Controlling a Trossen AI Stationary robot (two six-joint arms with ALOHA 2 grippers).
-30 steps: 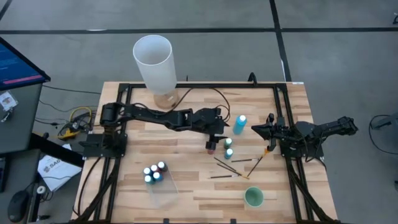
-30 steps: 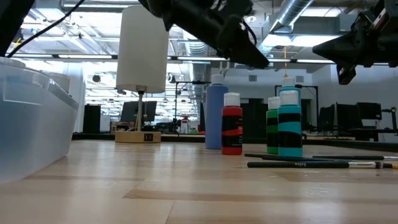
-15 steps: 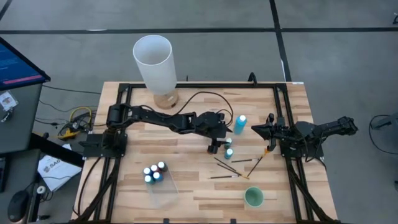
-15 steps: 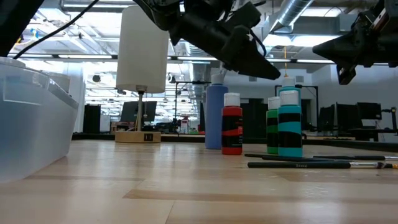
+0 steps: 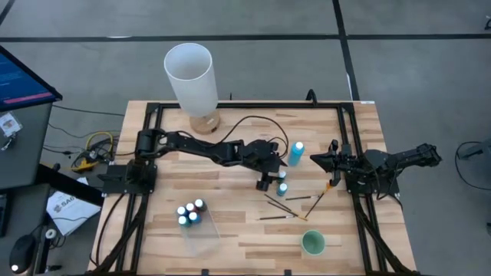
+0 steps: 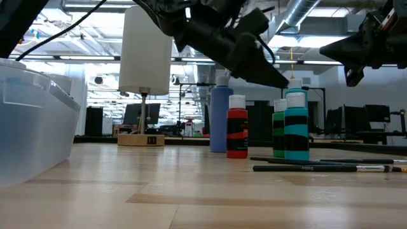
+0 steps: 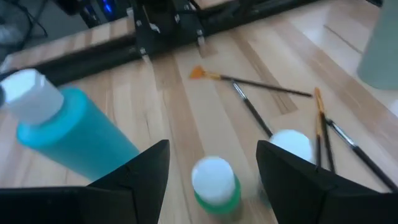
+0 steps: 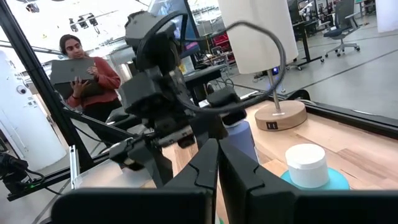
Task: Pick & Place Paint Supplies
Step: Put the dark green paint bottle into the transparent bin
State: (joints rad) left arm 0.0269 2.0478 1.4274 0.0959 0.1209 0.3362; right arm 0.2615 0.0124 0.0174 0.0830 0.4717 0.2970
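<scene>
Left arm has reached out and lowered over the green bottle
Open and empty, the left gripper (image 7: 211, 163) now straddles the white-capped green paint bottle (image 7: 215, 183), ready to close; a second white cap (image 7: 291, 143) and thin dark brushes (image 7: 252, 111) crowd it, the tall teal-blue bottle (image 5: 295, 152) beyond, five small bottles in the clear plastic bin (image 5: 199, 234); the right gripper (image 5: 316, 159) waits shut and empty at the table's right

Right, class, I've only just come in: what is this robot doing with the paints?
The left gripper, jaws open, hangs just above a green bottle in the cluster at mid-table, holding nothing. Five bottles already stand in the clear bin. Brushes lie loose on the table. The right gripper waits, shut, at the table's right side.
</scene>
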